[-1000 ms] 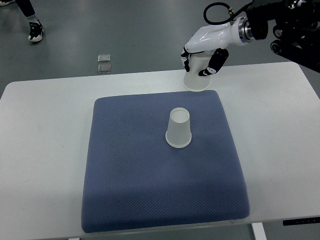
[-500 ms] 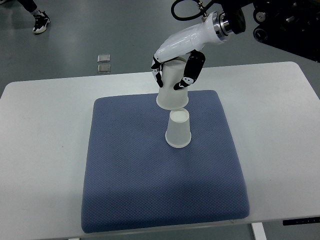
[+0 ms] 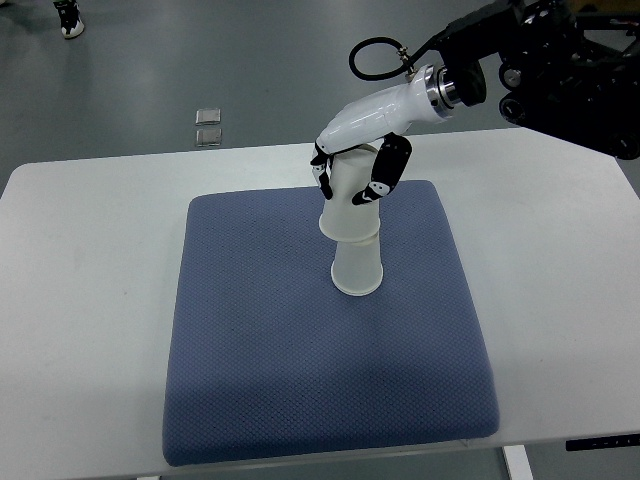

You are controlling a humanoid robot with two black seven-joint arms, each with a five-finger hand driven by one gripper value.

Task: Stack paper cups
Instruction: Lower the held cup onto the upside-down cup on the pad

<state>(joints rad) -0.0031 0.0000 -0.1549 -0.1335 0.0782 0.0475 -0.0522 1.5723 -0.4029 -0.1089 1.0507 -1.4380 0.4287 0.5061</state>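
On the blue pad (image 3: 300, 380) at the centre of the white table (image 3: 80, 300), an upside-down paper cup (image 3: 357, 272) stands upright, rim down on the fabric, slightly right of pad centre. Right hand (image 3: 358, 165), arm coming in from the upper right, is clenched around a second inverted cup (image 3: 350, 212), dark-tipped fingers (image 3: 384, 176) wrapped on its sides. Held cup sits over the top of the standing one, its rim overlapping the lower cup's upper part; most of the bottom cup shows. Held cup leans a little left of the lower cup's axis. Can't tell how far it is seated. Black cable loop (image 3: 375, 55) sits behind the wrist. On the floor beyond the table's far edge, two small clear square items (image 3: 208, 126). A shoe (image 3: 68, 18) shows at the top left corner. Left arm not visible.
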